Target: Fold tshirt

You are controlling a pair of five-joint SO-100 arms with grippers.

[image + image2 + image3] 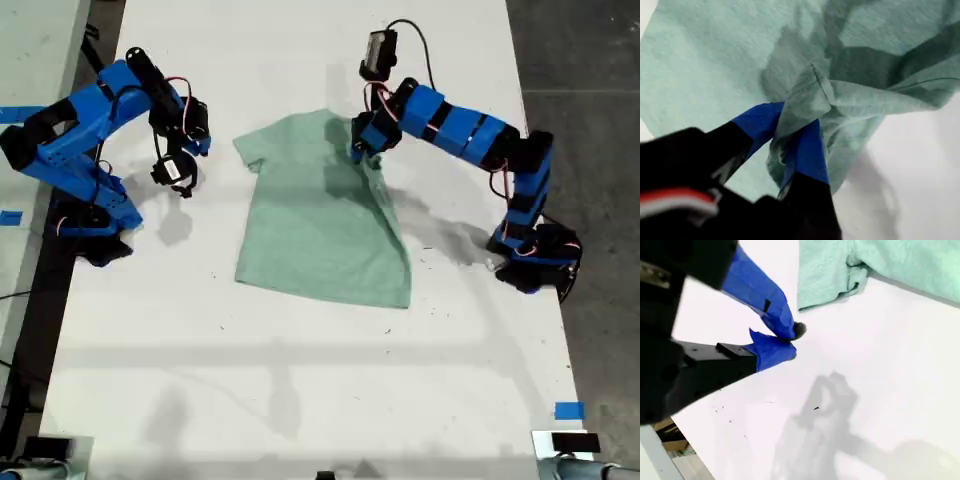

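The pale mint-green tshirt (310, 220) lies on the white table (300, 380), its side toward the exterior view's right folded inward. My first gripper (362, 148) is the one on the exterior view's right. It is shut on a bunched fold of the cloth (810, 95) near the shirt's top edge, between its blue fingertips (760, 122). My second gripper (180, 175), on the exterior view's left, hangs just off the shirt's sleeve (825, 285). Its blue tips (785, 320) are together and hold nothing.
Blue tape marks sit at the table's near corner on the exterior view's right (568, 410) and off its side edge on the exterior view's left (10, 217). Dark floor (590, 60) borders the table on the exterior view's right. Both arm bases stand at the table's side edges.
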